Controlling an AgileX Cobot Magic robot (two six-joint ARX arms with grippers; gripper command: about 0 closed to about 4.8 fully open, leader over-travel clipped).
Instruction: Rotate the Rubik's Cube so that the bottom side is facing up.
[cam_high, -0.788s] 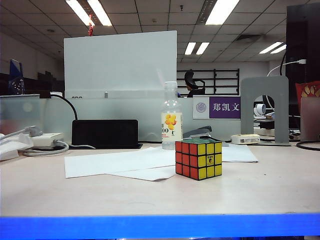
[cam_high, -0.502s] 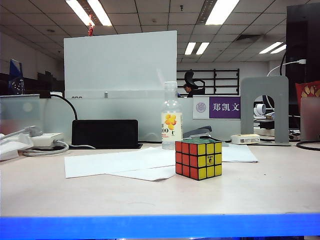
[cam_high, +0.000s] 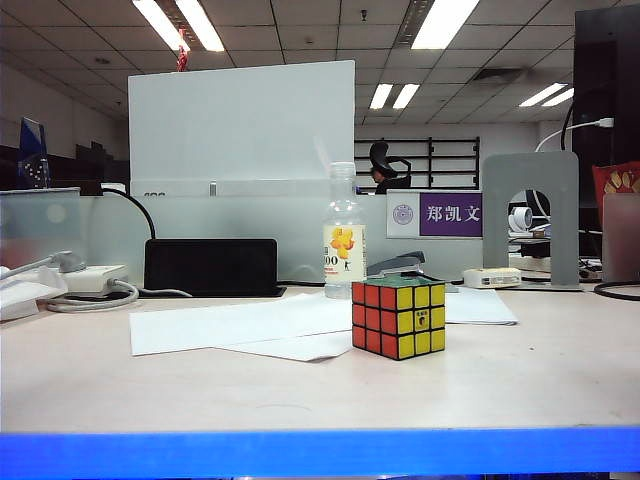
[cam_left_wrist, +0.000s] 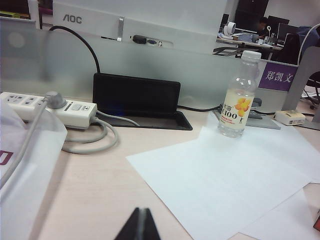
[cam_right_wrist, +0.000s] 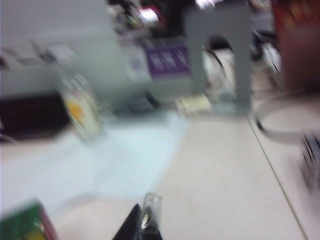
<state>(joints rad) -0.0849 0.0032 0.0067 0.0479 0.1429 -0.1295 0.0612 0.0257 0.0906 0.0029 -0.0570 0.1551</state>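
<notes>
Plastic Rubik's Cube (cam_high: 398, 319) on the bench (cam_high: 300, 390) looks light, rigid, slick; grip opposite side faces. Left tool (cam_left_wrist: 142, 223) and right tool (cam_right_wrist: 142, 222) sit closed, empty, apart from it.

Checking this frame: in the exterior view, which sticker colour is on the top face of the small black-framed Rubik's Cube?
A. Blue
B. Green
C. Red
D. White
B: the small black-framed Rubik's Cube sits on the pale tabletop with green stickers on top, red and yellow on the sides; neither end effector touches it.
</notes>
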